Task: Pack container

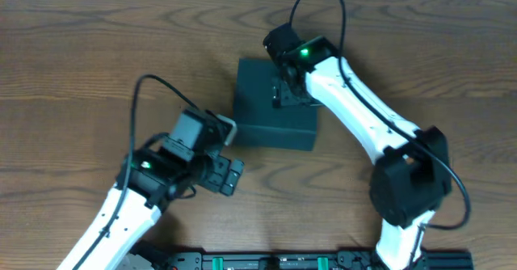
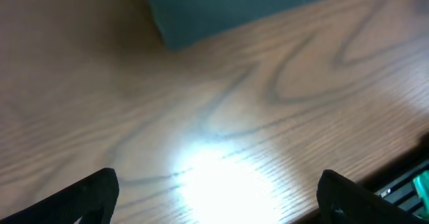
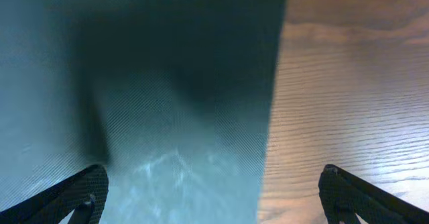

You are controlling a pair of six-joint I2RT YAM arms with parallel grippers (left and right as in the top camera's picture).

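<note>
The container (image 1: 275,107) is a dark teal-black square box, lid shut, lying on the wooden table (image 1: 97,52) a little right of centre. My right gripper (image 1: 289,89) hovers over its far right part, open. In the right wrist view the lid of the container (image 3: 161,83) fills the left side. One finger (image 3: 75,196) is above the lid and the other above bare wood; the gripper (image 3: 214,197) holds nothing. My left gripper (image 1: 230,152) stands open just left of the box's near corner. In the left wrist view this gripper (image 2: 218,200) is empty over wood, with the container (image 2: 234,6) beyond it.
A black rail with green parts (image 1: 307,260) runs along the table's near edge; it also shows at the lower right as the rail (image 2: 410,184) in the left wrist view. The right arm's body (image 1: 408,181) stands over the near right of the table.
</note>
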